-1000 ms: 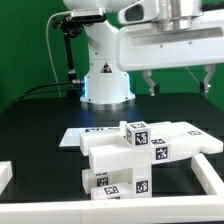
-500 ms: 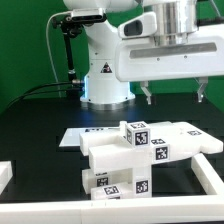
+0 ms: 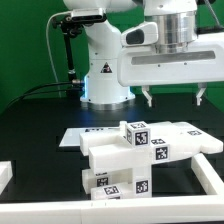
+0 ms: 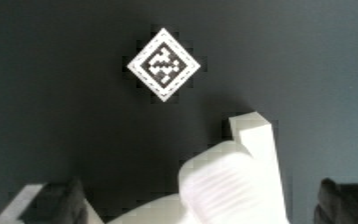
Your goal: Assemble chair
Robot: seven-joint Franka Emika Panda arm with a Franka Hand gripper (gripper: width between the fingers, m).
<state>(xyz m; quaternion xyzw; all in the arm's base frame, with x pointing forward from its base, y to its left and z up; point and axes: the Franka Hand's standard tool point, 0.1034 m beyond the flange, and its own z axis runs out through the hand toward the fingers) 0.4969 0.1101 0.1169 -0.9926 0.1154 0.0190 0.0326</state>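
Observation:
The chair (image 3: pixel 140 152) is a cluster of chunky white tagged pieces, stacked together near the front of the black table. My gripper (image 3: pixel 174 97) hangs above and behind it, open, with its two dark fingertips (image 3: pixel 147 98) wide apart and nothing between them. In the wrist view a white chair piece (image 4: pixel 240 165) rises between the two dark fingers (image 4: pixel 51 202), apart from both. A lone diamond-turned tag (image 4: pixel 163 63) shows on the dark table beyond it.
The marker board (image 3: pixel 78 137) lies flat behind the chair towards the exterior view's left. White rails run along the front (image 3: pixel 100 213), left (image 3: pixel 5 174) and right (image 3: pixel 206 180). The robot base (image 3: pixel 105 85) stands at the back.
The gripper has come down a little and shifted slightly towards the exterior view's left. Its jaws have stayed wide. The chair pieces have not moved.

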